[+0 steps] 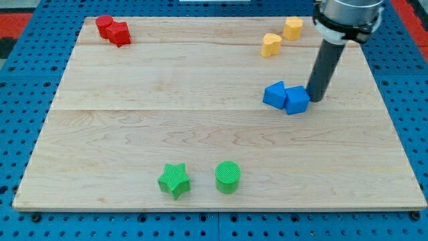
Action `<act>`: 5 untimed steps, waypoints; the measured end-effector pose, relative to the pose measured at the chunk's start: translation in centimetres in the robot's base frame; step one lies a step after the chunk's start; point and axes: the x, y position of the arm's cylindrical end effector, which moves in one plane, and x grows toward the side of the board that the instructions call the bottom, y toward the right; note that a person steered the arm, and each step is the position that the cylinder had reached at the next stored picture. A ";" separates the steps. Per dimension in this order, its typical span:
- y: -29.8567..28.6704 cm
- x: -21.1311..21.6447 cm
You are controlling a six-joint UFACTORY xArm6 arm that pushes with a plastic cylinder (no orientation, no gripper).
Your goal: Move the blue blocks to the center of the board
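Note:
Two blue blocks lie touching each other right of the board's middle: a wedge-like one (pixel 274 94) on the left and a cube (pixel 297 100) on the right. My tip (pixel 314 100) stands on the board right against the cube's right side. The dark rod rises from it toward the view's top right.
Two red blocks (pixel 112 30) sit together at the top left corner. Two yellow blocks, one (pixel 271 45) and another (pixel 292 28), lie at the top right, above the blue pair. A green star (pixel 174 180) and a green cylinder (pixel 228 177) sit near the bottom edge. The wooden board (pixel 134 120) lies on a blue pegboard.

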 end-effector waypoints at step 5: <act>-8.8 0.1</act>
